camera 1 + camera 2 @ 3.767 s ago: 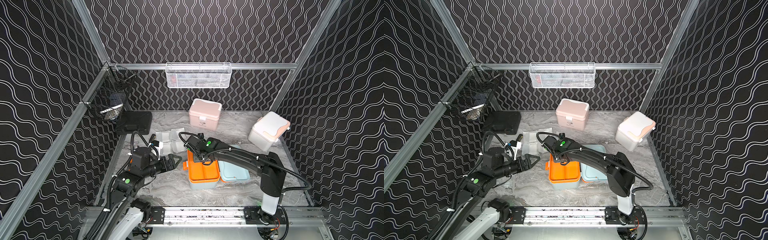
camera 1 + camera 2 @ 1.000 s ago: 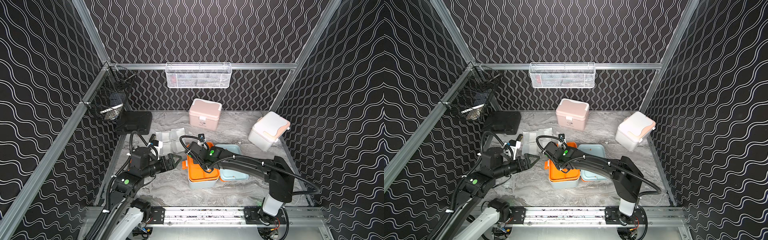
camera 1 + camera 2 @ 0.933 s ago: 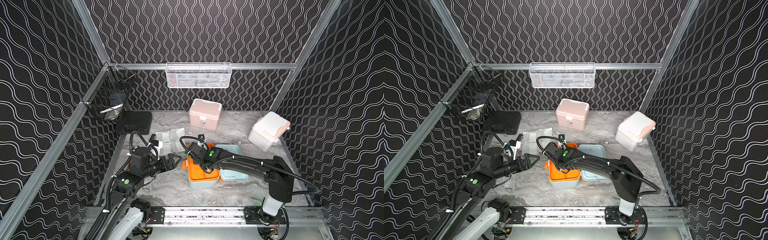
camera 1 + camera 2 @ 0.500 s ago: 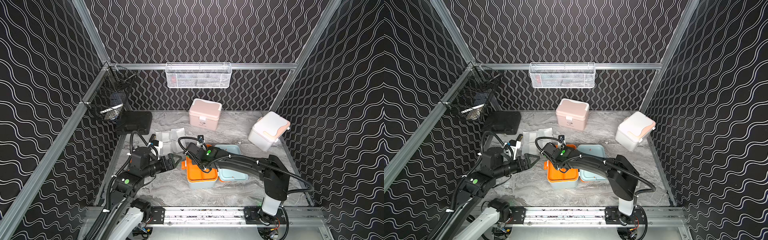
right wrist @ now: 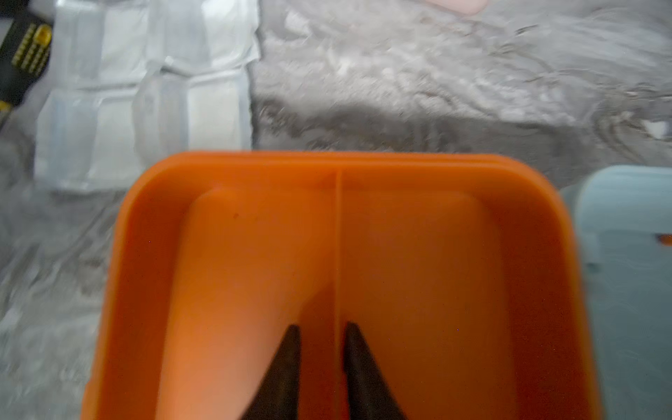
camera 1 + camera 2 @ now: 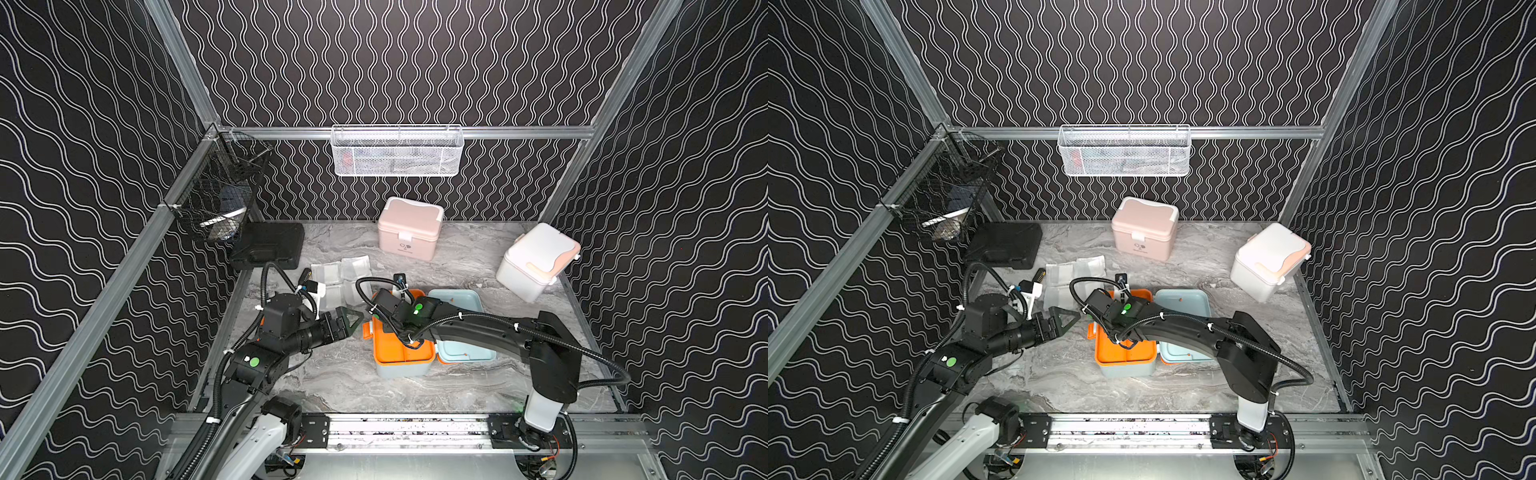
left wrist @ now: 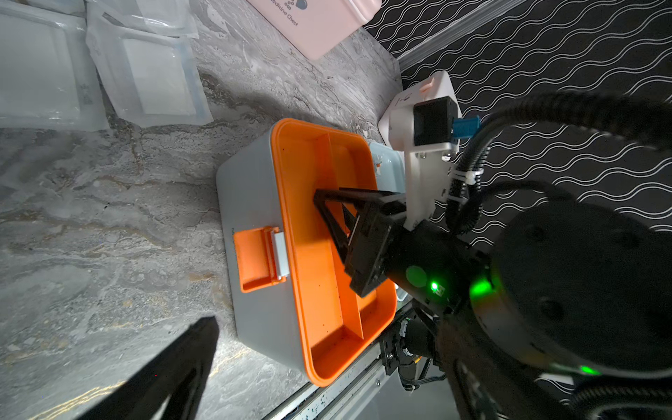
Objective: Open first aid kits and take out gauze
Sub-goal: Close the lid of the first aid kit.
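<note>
**Top views.** Three first aid kits stand on the grey marbled tabletop [image 6: 353,386]. A closed pink plastic case [image 6: 409,228] sits at the back wall, and a closed white case with peach trim [image 6: 536,262] is set askew at the far right. In the centre is an open pale blue-grey case [image 6: 399,368] with an orange inner tray [image 6: 401,349]; its lid [image 6: 461,324] lies flat just beside it. The gauze [image 6: 340,276], flat white packets in clear wrap, lies overlapped on the table outside the kits, between the open case and one flat black hard case [image 6: 268,245]. The left gripper [image 6: 351,322] hovers near the open case, jaws spread wide and holding nothing. The right arm [image 6: 478,332] reaches over the tray. Two wire baskets hang from the frame, one white [image 6: 397,151] and one black [image 6: 220,195]. The walls are black with white wavy lines, and aluminium rails [image 6: 407,428] edge the cell.

**Left wrist view.** Two dark, blurred left fingers show. The right gripper [image 7: 322,198] dips into the two-compartment tray. An orange latch [image 7: 254,258] sits on the case's grey wall.

**Right wrist view.** Four gauze packets lie on the table beyond the tray, in two rows of two. The right gripper's tips stand narrowly parted astride the tray's centre rib [image 5: 338,236]. Whether either tip touches the rib cannot be told.
</note>
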Motion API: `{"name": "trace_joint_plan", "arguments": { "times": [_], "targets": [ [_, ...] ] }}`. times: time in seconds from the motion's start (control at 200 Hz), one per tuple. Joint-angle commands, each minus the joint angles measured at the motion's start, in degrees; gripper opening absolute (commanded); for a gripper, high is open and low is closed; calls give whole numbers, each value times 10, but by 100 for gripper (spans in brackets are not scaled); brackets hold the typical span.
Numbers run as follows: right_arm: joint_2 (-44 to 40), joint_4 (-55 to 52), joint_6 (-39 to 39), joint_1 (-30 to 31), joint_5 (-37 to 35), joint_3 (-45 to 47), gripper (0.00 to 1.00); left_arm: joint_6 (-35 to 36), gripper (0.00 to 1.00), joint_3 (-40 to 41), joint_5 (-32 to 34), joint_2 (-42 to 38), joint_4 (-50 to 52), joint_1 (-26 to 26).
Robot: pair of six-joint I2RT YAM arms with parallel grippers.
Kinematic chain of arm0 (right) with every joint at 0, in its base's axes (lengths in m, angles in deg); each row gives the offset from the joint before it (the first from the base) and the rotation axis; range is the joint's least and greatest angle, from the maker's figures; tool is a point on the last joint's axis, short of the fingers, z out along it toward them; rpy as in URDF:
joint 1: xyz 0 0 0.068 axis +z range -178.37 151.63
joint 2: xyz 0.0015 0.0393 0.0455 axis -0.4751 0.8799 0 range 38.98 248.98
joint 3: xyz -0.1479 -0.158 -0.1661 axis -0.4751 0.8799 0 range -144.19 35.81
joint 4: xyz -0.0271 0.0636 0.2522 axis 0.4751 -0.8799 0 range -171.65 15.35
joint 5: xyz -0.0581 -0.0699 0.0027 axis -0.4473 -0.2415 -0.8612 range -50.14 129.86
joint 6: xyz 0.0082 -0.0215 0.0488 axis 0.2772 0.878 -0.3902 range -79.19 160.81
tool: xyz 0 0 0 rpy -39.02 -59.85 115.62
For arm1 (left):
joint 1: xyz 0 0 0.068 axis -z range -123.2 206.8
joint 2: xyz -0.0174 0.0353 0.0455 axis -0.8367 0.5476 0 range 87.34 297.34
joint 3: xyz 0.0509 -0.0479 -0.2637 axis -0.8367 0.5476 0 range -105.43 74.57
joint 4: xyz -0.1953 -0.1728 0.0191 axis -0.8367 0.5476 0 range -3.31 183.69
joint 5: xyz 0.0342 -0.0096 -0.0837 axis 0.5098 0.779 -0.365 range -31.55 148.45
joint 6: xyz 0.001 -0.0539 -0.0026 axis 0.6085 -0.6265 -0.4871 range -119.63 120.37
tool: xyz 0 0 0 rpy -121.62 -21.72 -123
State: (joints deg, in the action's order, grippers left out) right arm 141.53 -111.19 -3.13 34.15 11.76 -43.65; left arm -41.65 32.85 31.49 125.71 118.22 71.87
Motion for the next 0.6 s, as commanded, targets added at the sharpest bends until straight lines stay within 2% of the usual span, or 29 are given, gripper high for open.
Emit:
{"name": "trace_joint_plan", "arguments": {
  "times": [0.0, 0.085, 0.255, 0.405, 0.596],
  "targets": [
    [-32, -5, 50, -2, 64, 10, 67, 4, 99, -21, -5, 1, 20, -1],
    [-54, -5, 70, -8, 81, 10, 83, 7, 99, -32, -3, 1, 31, 0],
    [-96, -22, 93, -29, 110, 7, 99, 4, 99, -42, -4, 2, 34, 0],
    [-148, -12, 97, -68, 156, 34, 100, 9, 99, -57, -1, 8, 46, 2],
    [-216, 1, 102, -148, 222, 85, 100, 5, 99, -68, 3, 17, 42, 12]
  ]
}}
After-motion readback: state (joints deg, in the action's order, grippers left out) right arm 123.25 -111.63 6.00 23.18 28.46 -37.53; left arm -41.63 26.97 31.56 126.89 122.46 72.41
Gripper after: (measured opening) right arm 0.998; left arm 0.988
